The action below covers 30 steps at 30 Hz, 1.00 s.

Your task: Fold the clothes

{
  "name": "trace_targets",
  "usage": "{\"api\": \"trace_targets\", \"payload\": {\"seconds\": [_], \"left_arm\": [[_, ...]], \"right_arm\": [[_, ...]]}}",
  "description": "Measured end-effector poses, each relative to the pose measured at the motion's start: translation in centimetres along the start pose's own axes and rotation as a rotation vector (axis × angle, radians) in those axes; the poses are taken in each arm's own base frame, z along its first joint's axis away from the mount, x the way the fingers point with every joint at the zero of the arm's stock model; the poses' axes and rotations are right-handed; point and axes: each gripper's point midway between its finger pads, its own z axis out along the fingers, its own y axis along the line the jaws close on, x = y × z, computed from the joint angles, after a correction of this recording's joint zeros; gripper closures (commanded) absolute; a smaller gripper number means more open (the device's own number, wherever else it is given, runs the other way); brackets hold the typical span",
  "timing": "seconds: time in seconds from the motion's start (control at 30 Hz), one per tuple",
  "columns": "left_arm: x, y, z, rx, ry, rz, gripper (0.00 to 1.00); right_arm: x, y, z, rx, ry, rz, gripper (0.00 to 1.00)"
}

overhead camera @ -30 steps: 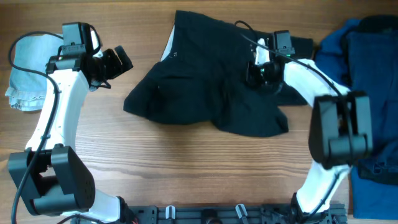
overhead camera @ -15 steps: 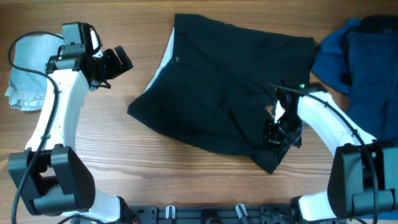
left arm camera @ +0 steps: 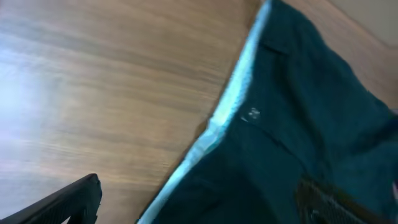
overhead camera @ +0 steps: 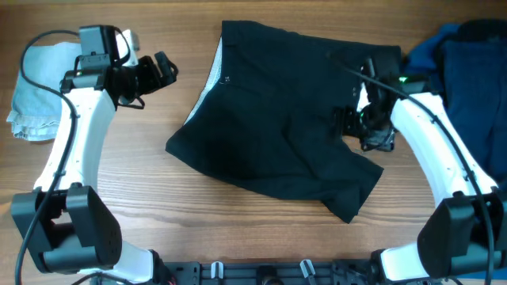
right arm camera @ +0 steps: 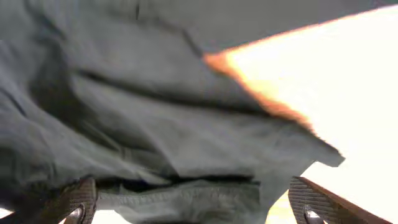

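The clothes, a pair of black shorts (overhead camera: 277, 134), lie spread flat mid-table, with the whitish waistband lining (overhead camera: 207, 87) along their left edge. My left gripper (overhead camera: 158, 73) hovers open over bare wood just left of that waistband. In the left wrist view the lining (left arm camera: 239, 93) runs diagonally between the wide-apart fingers of the gripper (left arm camera: 199, 211). My right gripper (overhead camera: 363, 131) stands open over the shorts' right leg. In the right wrist view a stitched hem of the shorts (right arm camera: 180, 199) lies loose between that gripper's (right arm camera: 196, 205) spread fingers.
A pale blue folded cloth (overhead camera: 36, 87) lies at the far left behind the left arm. A deep blue rumpled garment heap (overhead camera: 463, 95) fills the right edge beside the right arm. A black rail (overhead camera: 301, 273) runs along the table's front.
The right gripper pulled the shorts' right leg toward the front, let go, opened and drew back. The shorts now lie more spread. The left gripper has edged right toward the waistband.
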Motion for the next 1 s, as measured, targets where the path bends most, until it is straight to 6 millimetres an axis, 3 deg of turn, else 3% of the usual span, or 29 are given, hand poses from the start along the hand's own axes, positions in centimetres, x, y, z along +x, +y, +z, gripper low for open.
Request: {"api": "trace_targets", "payload": {"seconds": [0.07,0.17,0.3,0.37,0.43,0.63,0.8,1.0], "left_arm": [[0.6,-1.7,1.4,0.051,0.023,0.076,0.03],[1.9,-3.1,5.7,0.095,0.074,0.161,0.12],[4.9,-2.2,10.5,0.089,0.186,0.185,0.14],[5.9,-2.0,11.8,0.097,0.217,0.198,0.19],[6.3,-2.0,12.4,0.106,0.229,0.214,0.29],[6.4,-2.6,12.5,0.132,0.227,0.241,0.26],[7.5,-4.7,12.8,0.159,0.239,0.298,0.30],[7.6,-4.7,12.9,0.151,0.240,0.306,0.30]], "right_arm": [[-1.5,-2.1,-0.5,0.014,-0.038,0.066,0.01],[-3.3,-5.2,-0.9,0.022,-0.091,0.152,0.04],[-4.2,-7.0,-1.2,0.036,-0.121,0.176,0.06],[-4.4,-7.5,-1.3,0.061,-0.135,0.177,0.06],[-4.7,-7.8,-1.3,0.076,-0.146,0.174,0.06],[-5.2,-7.8,-1.4,0.080,-0.166,0.150,0.06],[-5.2,-7.9,-1.4,0.085,-0.168,0.124,0.06],[-5.2,-7.9,-1.4,0.086,-0.168,0.124,0.06]]}}
